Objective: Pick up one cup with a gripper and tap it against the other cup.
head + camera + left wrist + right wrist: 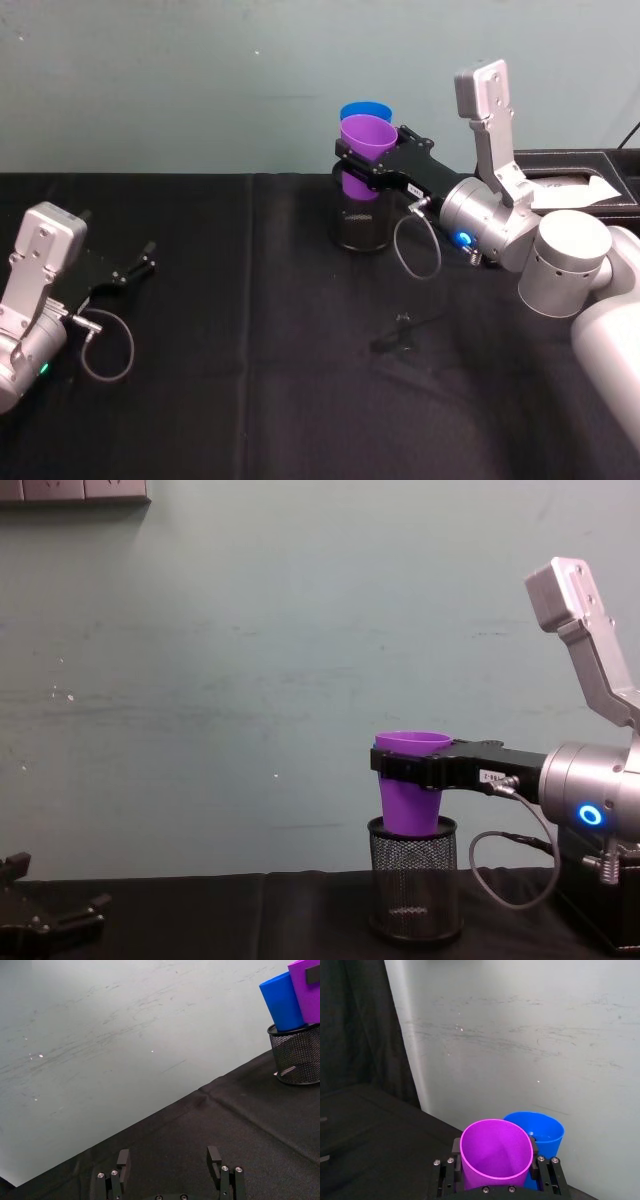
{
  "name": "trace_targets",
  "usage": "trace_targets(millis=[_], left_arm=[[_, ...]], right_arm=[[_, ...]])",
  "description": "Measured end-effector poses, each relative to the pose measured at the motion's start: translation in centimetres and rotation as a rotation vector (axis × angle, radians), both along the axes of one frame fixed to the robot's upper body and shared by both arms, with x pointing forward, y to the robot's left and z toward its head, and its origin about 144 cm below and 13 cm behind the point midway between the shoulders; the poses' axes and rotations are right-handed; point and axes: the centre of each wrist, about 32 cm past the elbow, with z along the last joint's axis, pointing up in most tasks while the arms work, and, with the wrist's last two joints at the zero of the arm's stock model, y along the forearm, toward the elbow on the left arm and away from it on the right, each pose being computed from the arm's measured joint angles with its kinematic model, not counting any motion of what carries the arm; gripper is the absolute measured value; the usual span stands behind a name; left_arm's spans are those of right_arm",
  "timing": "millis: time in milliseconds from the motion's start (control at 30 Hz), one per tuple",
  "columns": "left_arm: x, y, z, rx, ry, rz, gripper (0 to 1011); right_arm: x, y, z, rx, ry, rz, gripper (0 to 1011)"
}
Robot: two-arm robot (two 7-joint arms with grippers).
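My right gripper (pixel 358 160) pinches the purple cup (pixel 366 134), touching the blue cup (pixel 366 108), its base in the holder (pixel 362 230); my left gripper (pixel 140 266) lies spread at far left.

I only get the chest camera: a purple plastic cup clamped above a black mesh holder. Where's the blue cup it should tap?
Observer: The bright blue plastic tumbler stands right behind the purple plastic tumbler that the right gripper holds, so it is hidden from you.
Operator: Is it on the table?
Observer: No, the left wrist view shows its base inside the black mesh pen holder.
Operator: Is the other arm helping?
Observer: No, the left gripper rests low over the black cloth at the robot's left, its fingers open and empty.
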Motion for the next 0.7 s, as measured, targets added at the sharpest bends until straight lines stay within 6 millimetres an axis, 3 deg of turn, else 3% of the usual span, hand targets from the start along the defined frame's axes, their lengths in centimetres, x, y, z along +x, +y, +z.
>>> trace_targets(millis=[700], left_arm=[[0.0, 0.0, 0.0, 0.0, 0.0, 0.0, 1000]], right_arm=[[0.0, 0.0, 0.0, 0.0, 0.0, 0.0, 736]])
